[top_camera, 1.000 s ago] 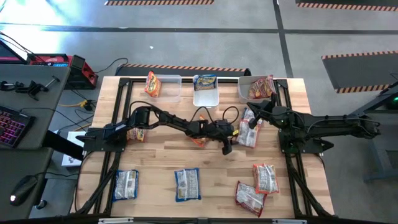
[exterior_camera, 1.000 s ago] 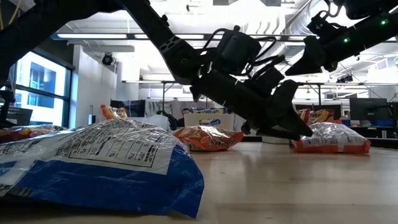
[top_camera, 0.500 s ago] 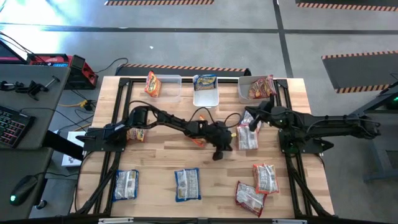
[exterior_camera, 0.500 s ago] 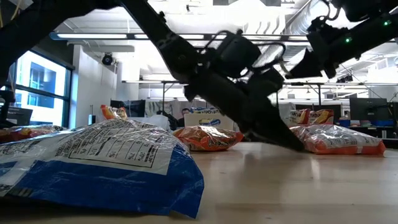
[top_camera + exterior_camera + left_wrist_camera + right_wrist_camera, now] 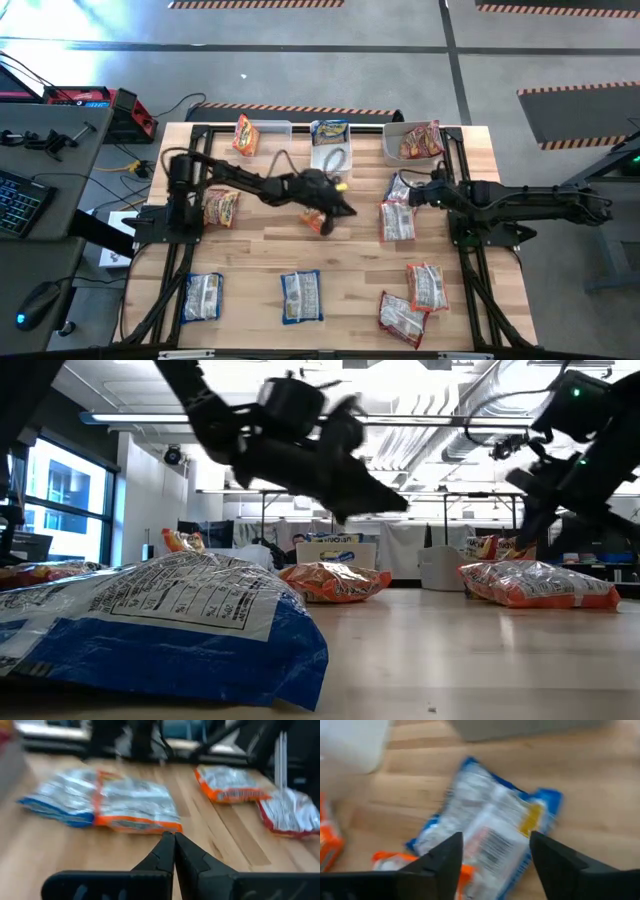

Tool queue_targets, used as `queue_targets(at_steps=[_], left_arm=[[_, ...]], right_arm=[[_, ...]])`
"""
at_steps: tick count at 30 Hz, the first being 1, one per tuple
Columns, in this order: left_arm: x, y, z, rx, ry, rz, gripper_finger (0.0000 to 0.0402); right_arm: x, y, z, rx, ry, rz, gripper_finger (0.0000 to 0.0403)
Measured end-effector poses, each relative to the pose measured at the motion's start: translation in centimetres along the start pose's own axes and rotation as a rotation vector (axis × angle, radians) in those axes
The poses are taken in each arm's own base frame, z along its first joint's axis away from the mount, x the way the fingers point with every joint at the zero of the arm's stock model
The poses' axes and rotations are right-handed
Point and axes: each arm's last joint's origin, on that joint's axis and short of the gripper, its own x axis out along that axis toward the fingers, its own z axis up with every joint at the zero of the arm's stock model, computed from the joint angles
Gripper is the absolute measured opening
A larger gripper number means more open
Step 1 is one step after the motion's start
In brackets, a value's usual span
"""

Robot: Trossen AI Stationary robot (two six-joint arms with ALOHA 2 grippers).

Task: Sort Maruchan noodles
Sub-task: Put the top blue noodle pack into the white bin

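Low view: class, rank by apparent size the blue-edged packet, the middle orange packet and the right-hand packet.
1. blue-edged packet, though nearest the camera.
2. right-hand packet.
3. middle orange packet.

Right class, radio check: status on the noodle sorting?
Left gripper shut, empty, mid-table. Right gripper open over blue packet. Three bins each hold packets. Nothing blocking.

Maruchan noodles [image 5: 301, 297] — flat packets scattered on the wood; orange, blue-white, red-white; some in bins.
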Motion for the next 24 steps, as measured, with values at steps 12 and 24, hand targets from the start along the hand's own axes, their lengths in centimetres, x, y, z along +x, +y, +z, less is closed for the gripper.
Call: queue_targets(at_steps=[12, 24], left_arm=[[-5.2, 2.7, -1.6, -0.07, -0.132, 0.08, 0.0], [-5.3, 2.8, -1.6, -0.07, -0.13, 0.043, 0.0]], right_arm=[[1.4, -0.1, -0.8, 0.246, 0.062, -0.149, 0.0243], [4.4, 1.4, -0.8, 0.265, 0.026, -0.186, 0.0226]])
